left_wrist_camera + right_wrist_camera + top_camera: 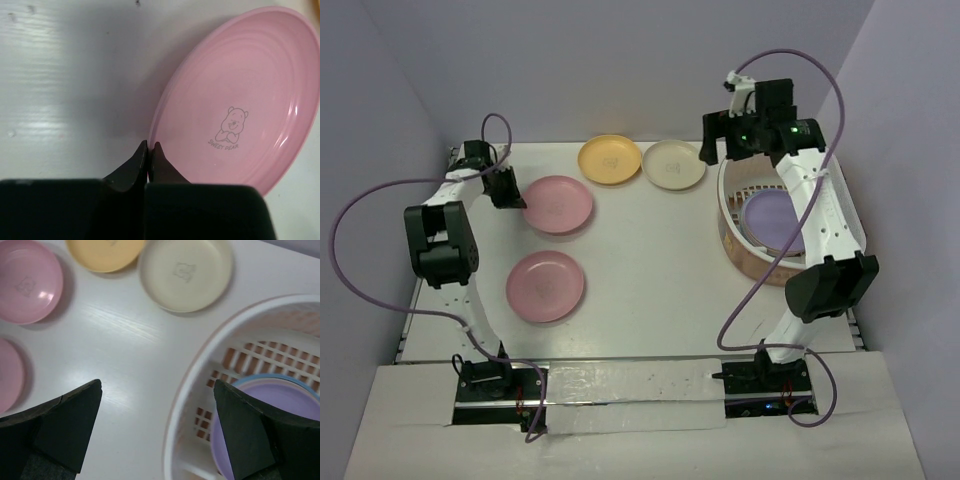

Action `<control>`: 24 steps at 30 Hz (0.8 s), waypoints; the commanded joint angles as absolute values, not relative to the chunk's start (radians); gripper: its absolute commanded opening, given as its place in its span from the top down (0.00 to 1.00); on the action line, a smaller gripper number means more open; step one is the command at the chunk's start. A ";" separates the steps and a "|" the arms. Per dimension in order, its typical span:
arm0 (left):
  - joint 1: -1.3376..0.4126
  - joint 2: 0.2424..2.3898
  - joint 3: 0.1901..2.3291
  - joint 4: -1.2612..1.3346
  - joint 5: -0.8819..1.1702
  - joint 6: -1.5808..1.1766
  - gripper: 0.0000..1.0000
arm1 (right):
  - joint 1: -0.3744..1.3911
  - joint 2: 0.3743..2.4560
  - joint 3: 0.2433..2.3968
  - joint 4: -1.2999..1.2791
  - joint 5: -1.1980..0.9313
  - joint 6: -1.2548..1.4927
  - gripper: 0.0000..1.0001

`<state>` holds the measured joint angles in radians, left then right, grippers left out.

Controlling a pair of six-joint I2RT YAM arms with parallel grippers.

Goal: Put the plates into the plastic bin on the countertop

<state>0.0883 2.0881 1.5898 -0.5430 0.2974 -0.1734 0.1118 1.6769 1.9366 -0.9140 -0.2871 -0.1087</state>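
Observation:
My left gripper [512, 198] is shut on the near rim of a pink plate [558, 204]; in the left wrist view the gripper [150, 145] pinches that rim of the plate [235, 95]. A second pink plate [545, 286], an orange-yellow plate [610, 159] and a cream plate [673, 164] lie on the countertop [640, 250]. The plastic bin [728, 195] stands at the right and holds a lavender plate [775, 218] on a blue one. My right gripper [709, 146] is open and empty, above the bin's left rim [190, 405], in the right wrist view [157, 385].
Lavender walls [620, 60] border the countertop at the back and sides. The right arm [820, 220] reaches over the bin. Purple cables loop from both arms. The right wrist view shows the cream plate [185, 272] and orange-yellow plate [105, 252] just beyond the bin.

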 commanded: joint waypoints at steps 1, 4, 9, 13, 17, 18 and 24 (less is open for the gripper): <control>0.133 1.897 1.620 -0.614 0.406 -0.106 1.00 | 0.207 1.668 1.935 -0.834 -0.334 -0.010 0.00; 0.120 1.797 1.620 -0.635 0.482 -0.089 1.00 | 0.281 1.661 1.921 -0.808 -0.328 -0.002 0.00; 0.009 1.689 1.623 -0.669 0.489 -0.045 1.00 | 0.358 1.706 1.988 -0.841 -0.330 -0.002 0.02; -0.100 1.610 1.606 -0.658 0.454 -0.025 1.00 | 0.404 1.742 2.050 -0.874 -0.347 -0.002 0.03; -0.186 1.570 1.600 -0.651 0.473 -0.027 1.00 | 0.450 1.770 2.069 -0.885 -0.338 -0.008 0.07; -0.198 1.563 1.600 -0.648 0.480 -0.029 1.00 | 0.456 1.775 2.069 -0.885 -0.333 -0.009 0.09; -0.262 1.534 1.610 -0.649 0.522 -0.030 1.00 | 0.475 1.804 2.041 -0.875 -0.296 -0.016 0.28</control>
<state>-0.2326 1.5911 1.5902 -0.6574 0.4596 -0.0358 0.4625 1.7868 2.0285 -0.8867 -0.3263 -0.0157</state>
